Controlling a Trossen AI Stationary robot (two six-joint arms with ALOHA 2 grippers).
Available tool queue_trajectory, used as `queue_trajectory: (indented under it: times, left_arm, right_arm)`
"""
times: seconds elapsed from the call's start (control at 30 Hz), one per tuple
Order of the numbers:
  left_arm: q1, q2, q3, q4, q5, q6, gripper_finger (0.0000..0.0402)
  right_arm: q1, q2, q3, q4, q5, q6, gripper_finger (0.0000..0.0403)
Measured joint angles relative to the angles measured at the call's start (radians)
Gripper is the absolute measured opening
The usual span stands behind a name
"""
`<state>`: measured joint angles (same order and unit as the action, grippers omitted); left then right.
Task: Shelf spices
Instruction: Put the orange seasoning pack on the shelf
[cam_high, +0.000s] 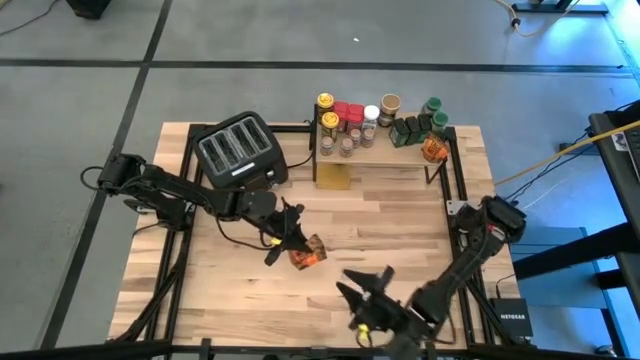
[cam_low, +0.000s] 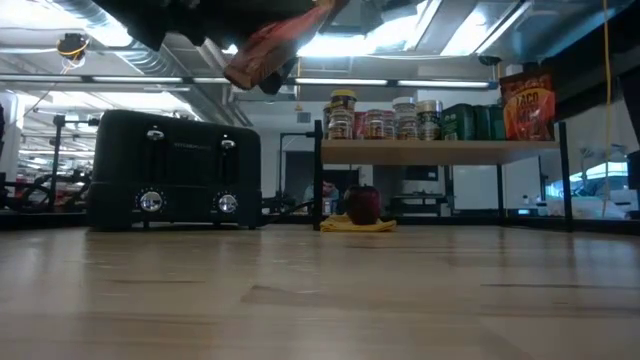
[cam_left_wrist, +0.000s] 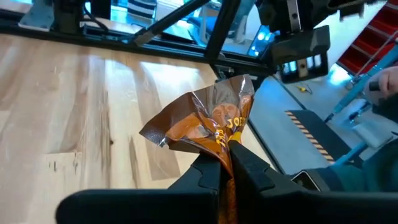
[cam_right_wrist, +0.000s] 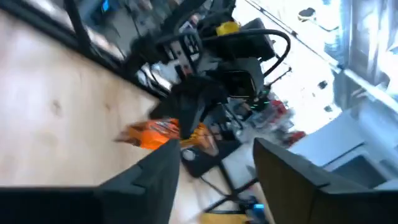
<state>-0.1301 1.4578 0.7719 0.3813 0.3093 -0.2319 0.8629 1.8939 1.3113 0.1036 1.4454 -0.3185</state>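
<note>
Your left end effector holds a foil packet clamped above the table.
The shelf at twelve o'clock carries jars, partly hiding each other; your right end effector, at five o'clock, stands apart; the packet's print is crumpled, hard to read.

- The shelf top is crowded: jars fill its left and middle, green tins and a packet its right end.
- A bare strip of plank runs along the shelf's front edge.
- The toaster stands just beside the shelf's left end, blocking that side.
- Under the shelf, a yellow cloth with a dark red round thing on it takes the left part; the rest is open.
- The table between shelf and arms is bare.
- The left gripper with its packet hangs mid-table; the right gripper is near the front edge.
</note>
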Motion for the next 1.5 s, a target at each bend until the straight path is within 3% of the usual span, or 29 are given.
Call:
queue_trajectory:
  times: [0.17,0.4,0.47,0.57,0.67,0.83,0.97,1.1,1.33,1.5]
  left_arm:
    - [0.0,0.0,0.0,0.043,-0.007,0.009,0.0004]
    - [-0.012,0.001,0.0,0.089,-0.03,0.046,0.0003]
    - [-0.022,0.001,0.0,0.098,-0.059,0.061,0.0004]
    - [-0.049,0.001,0.0,0.102,-0.139,0.114,0.0005]
    - [-0.083,0.001,0.0,0.116,-0.224,0.158,0.0003]
    - [-0.133,0.001,0.0,0.153,-0.334,0.213,0.0006]
    - [-0.173,0.036,0.0,0.208,-0.452,0.246,0.0003]
    - [-0.2,0.113,0.0,0.286,-0.53,0.272,0.0009]
    - [-0.211,0.185,0.0,0.343,-0.543,0.287,0.0014]
    - [-0.21,0.186,0.0,0.353,-0.556,0.292,0.0011]
  right_arm:
    - [0.071,-0.029,0.0,-0.135,-0.016,0.343,0.0223]
    - [0.087,-0.069,-0.024,-0.761,-0.214,1.302,0.0225]
    - [0.088,-0.063,-0.077,-0.779,-0.202,1.48,0.0225]
    - [0.099,-0.061,-0.189,-0.656,-0.181,1.596,0.0225]
    - [0.1,-0.061,-0.296,-0.397,-0.14,1.587,0.0225]
    - [0.092,-0.06,-0.419,0.013,-0.081,1.387,0.0225]
    - [0.054,-0.06,-0.426,0.167,-0.063,1.226,0.0225]
    - [-0.014,-0.06,-0.426,0.322,-0.147,1.0,0.0225]
    - [-0.087,-0.063,-0.426,0.627,-0.209,0.534,0.0225]
    - [-0.119,-0.063,-0.426,0.712,-0.277,0.429,0.0225]
